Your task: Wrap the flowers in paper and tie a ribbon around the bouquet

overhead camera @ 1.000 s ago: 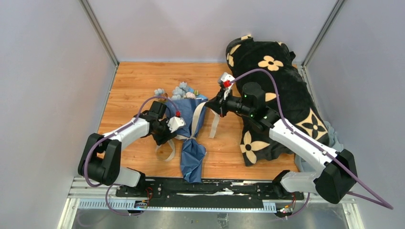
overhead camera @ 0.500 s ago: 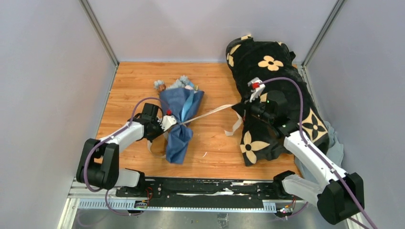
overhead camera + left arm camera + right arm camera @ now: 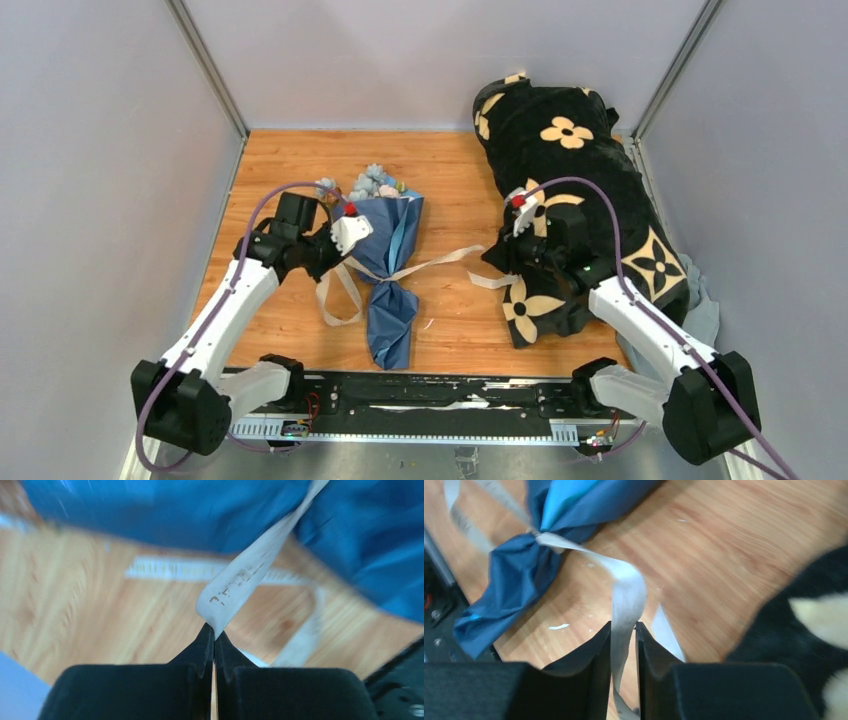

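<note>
the left gripper (image 3: 214,635) was clamped on one ribbon (image 3: 240,582) end beside the bouquet (image 3: 385,245) lying on the table (image 3: 450,170). the right gripper (image 3: 623,630) had its jaws barely parted around the other end. a snug knot likely needed firm, level, opposed pulls.

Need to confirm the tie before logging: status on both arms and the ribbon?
Left gripper jaws shut on ribbon. Right gripper jaws slightly apart, ribbon between. Ribbon wrapped round bouquet waist. Right arm over black blanket, nothing blocking.
</note>
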`<state>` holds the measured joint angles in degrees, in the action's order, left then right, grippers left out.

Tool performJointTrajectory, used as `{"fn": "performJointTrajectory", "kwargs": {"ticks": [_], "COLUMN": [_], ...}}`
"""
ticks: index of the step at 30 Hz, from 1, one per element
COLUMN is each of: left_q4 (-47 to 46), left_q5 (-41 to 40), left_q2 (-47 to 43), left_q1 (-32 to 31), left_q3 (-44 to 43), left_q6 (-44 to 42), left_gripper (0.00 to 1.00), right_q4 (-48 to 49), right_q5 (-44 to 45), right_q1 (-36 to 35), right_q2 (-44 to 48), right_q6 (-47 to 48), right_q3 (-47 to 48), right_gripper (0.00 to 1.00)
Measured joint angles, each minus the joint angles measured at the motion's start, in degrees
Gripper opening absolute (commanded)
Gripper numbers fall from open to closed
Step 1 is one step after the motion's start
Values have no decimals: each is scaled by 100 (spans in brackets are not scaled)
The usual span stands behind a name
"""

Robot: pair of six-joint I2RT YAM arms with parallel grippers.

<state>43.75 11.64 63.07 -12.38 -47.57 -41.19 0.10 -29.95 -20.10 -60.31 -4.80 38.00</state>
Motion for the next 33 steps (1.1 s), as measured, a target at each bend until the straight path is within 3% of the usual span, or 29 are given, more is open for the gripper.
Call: {"fn": "performJointTrajectory", "kwargs": {"ticks": [3, 4, 8, 12, 17, 22, 29, 33], "left_q4": [518, 612, 997, 925, -7, -1051, -2354, -3093], "left_q5": [719, 935, 1735, 2142, 2345, 2393, 2496, 2481], "left_q2": [-127, -157, -308, -433, -826, -1161, -1364, -1449], "left_q1": [-457, -560, -802, -955, -960, -962, -977, -1163], "left_q3": [-901, -1054, -1239, -1198, -654, 101, 811, 1132], "left_q6": [341, 424, 673, 960, 1604, 2192, 3056, 3580], "left_gripper": [0, 0, 0, 0, 0, 0, 0, 0], "right_q4": [-127, -146, 140, 1244, 3480, 4843, 5582, 5742], "right_q5": [-151, -181, -142, -42, -94, -208, -192, -127], "right_q1": [-586, -769, -1172, -1858, -2824, -3034, -3394, -3582], "right_q2": [-87, -96, -85, -192, -1569, -2868, -3156, -3353], "right_q6": [439, 581, 894, 1095, 791, 151, -131, -175], "right_q3": [125, 164, 190, 90, 74, 74, 74, 76], "right_gripper": [69, 71, 72, 72, 72, 72, 72, 66]}}
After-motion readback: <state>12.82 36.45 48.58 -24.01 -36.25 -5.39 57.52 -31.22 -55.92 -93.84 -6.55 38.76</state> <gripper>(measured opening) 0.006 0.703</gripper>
